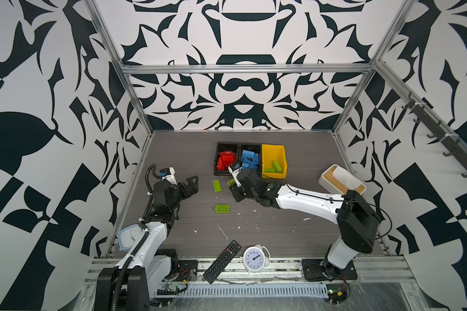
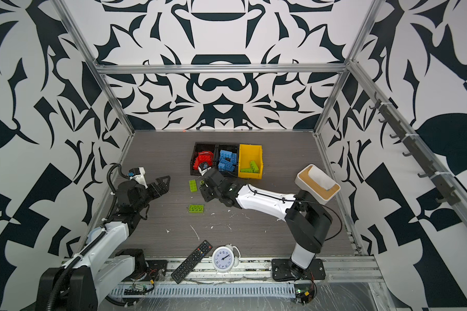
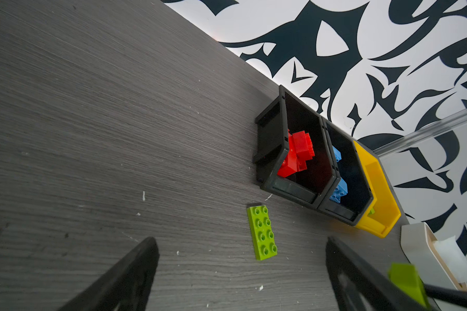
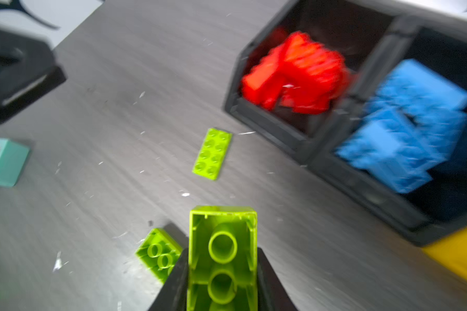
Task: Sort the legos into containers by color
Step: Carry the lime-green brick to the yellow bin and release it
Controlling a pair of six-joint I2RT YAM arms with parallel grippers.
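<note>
1 green plate lies near black bins' front edge.

Lime green brick; red bricks, blue bricks; black bins; yellow bin; grey table.

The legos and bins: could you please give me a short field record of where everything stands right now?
right pincer: shut on held brick, lime green
left pincer: open, empty
outer black bin: reds
middle black bin: blues
yellow bin: greens
loose on table: green plate, upturned green brick
</note>
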